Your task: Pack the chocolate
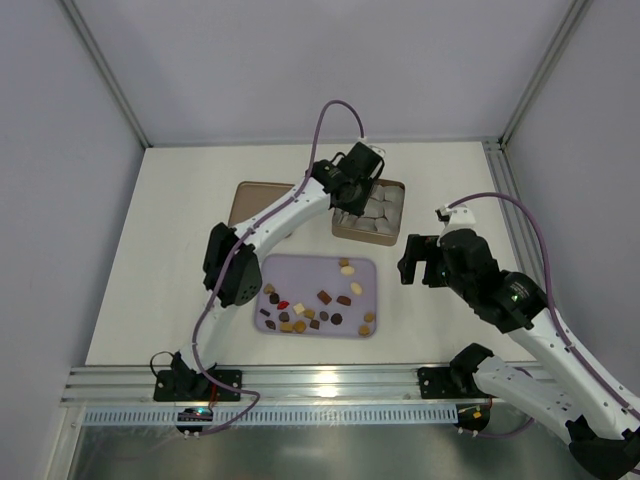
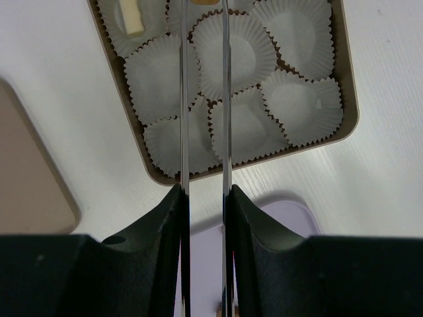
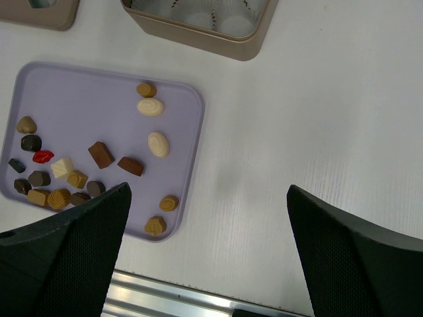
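Several chocolate pieces [image 1: 325,297], dark, caramel, cream and one red [image 3: 43,156], lie on a lavender tray [image 1: 300,272]. A tan box [image 1: 398,190] holds white paper cup liners [image 2: 231,53]; one cream piece [image 2: 132,16] sits in a far-left liner. My left gripper [image 1: 358,192] reaches down over the box. Its thin fingers [image 2: 184,99] stand narrowly apart, and a caramel piece [image 2: 206,1] shows between their tips at the frame's top edge. My right gripper [image 3: 208,191] is open and empty, above bare table right of the tray [image 3: 192,132].
A flat brown lid [image 1: 250,200] lies left of the box, also in the left wrist view [image 2: 26,172]. A metal rail [image 1: 320,385] runs along the near table edge. Grey walls enclose the table on three sides.
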### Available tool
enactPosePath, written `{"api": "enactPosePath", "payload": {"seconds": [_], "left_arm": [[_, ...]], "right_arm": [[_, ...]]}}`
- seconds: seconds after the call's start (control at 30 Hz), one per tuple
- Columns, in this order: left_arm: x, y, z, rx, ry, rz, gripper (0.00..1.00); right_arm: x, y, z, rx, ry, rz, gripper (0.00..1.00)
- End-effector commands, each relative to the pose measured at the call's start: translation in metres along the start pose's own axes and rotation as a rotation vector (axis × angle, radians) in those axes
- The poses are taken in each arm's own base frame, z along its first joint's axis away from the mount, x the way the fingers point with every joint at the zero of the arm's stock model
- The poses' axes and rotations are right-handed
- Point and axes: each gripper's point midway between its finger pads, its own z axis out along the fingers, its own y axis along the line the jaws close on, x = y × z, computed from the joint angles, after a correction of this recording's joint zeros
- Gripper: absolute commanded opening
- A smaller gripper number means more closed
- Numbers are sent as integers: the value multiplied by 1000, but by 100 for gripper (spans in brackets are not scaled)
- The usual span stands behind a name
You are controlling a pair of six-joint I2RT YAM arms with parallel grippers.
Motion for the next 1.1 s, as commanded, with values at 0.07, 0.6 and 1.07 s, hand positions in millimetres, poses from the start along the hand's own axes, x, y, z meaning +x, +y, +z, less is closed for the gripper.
{"api": "enactPosePath", "payload": {"seconds": [0.07,0.6,1.07], "left_arm": [[-29,1,2,13,-95,-23,31],[-30,6,10,11,-97,-23,39],[-53,3,-36,67,-174,-18,41]], "right_arm": [[-14,-1,-8,3,-49,18,100],[-11,-2,-8,3,-49,16,100],[-12,-1,-6,-3,-49,21,100]]}}
